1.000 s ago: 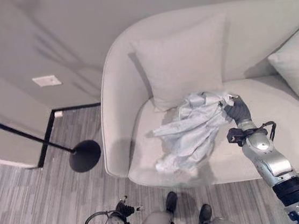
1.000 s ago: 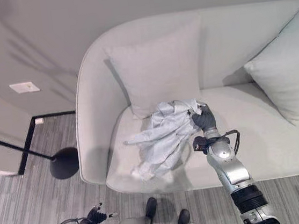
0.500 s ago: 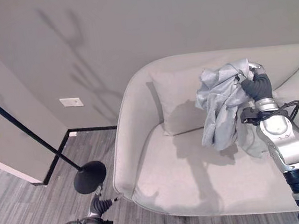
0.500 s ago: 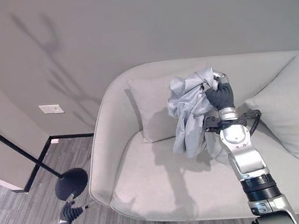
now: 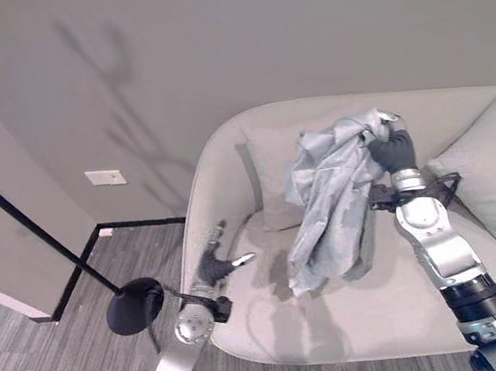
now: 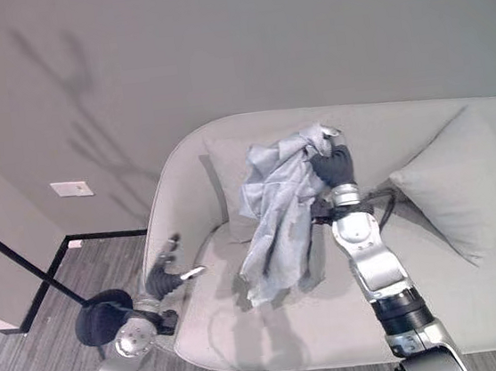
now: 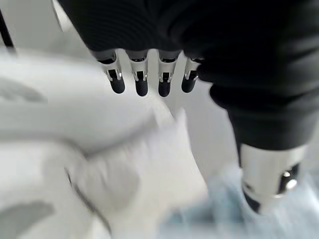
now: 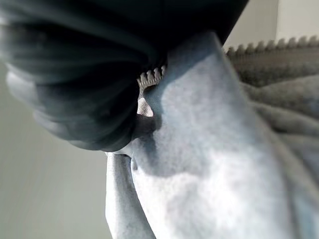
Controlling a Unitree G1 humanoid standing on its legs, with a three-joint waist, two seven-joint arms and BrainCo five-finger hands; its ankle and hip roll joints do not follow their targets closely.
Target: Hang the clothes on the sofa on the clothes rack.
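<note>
The right hand point(image 5: 393, 149) is clenched on the top of a crumpled pale blue-grey cloth garment point(image 5: 332, 203), holding it up over the seat of the curved cream fabric sofa point(image 5: 226, 152) so that the cloth hangs free in front of the square cream back cushion point(image 5: 268, 161), its lower hem just above the seat. The right wrist view adds what the head views cannot: a strip of zipper teeth point(image 8: 152, 75) at the edge of the garment right against the dark cover, with folds of blue cloth running off past it. The left hand point(image 5: 214, 263) hovers near the sofa's left front edge, and its wrist view shows its fingers point(image 7: 141, 84) straight and released, with a cream cushion and a little blue cloth beyond them. No writing can be read; a blank white wall plate point(image 5: 104, 177) sits on the wall to the left. A black floor-lamp base point(image 5: 135, 307) stands on the grey plank floor, left of the sofa. Half a second ago the left hand hung low by the floor; it has risen toward the seat, and the garment has come further left.
</note>
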